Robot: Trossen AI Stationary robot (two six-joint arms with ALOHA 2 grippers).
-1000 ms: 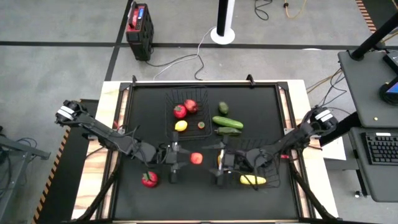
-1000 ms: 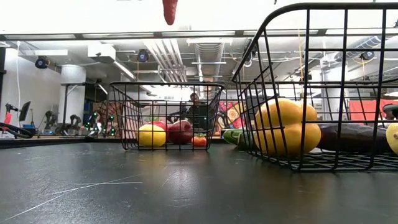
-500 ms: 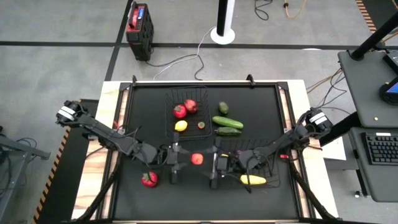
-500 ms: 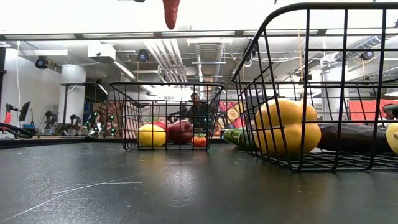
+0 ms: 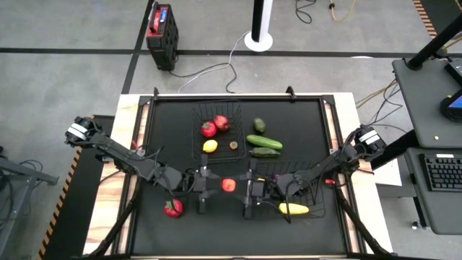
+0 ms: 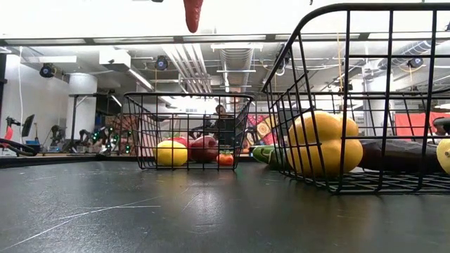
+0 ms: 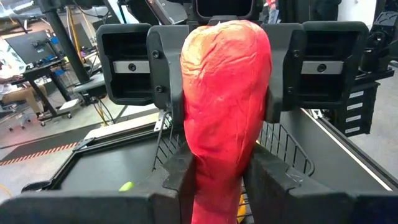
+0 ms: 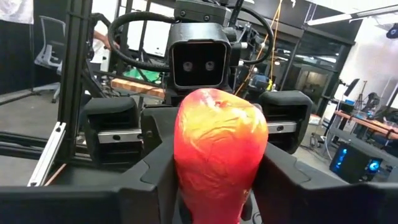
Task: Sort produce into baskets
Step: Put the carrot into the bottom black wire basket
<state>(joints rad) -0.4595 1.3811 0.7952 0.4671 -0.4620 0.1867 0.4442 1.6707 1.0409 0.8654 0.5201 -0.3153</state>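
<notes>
While left gripper [image 5: 203,185] and right gripper [image 5: 248,189] meet at red pepper [image 5: 228,185].

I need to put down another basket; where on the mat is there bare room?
Bare mat lies left of the far basket, and along the near edge. Crowded: the middle, where the left hand and right hand meet at a red piece.

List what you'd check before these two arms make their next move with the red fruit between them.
1. Red fruit clamped by left gripper: ok.
2. Right gripper meets the fruit from the opposite side: ok.
3. Right gripper has a firm hold: cannot tell.
4. Fruit is lifted off the mat: ok, going by the low view.
5. Far basket has free room: ok.
</notes>
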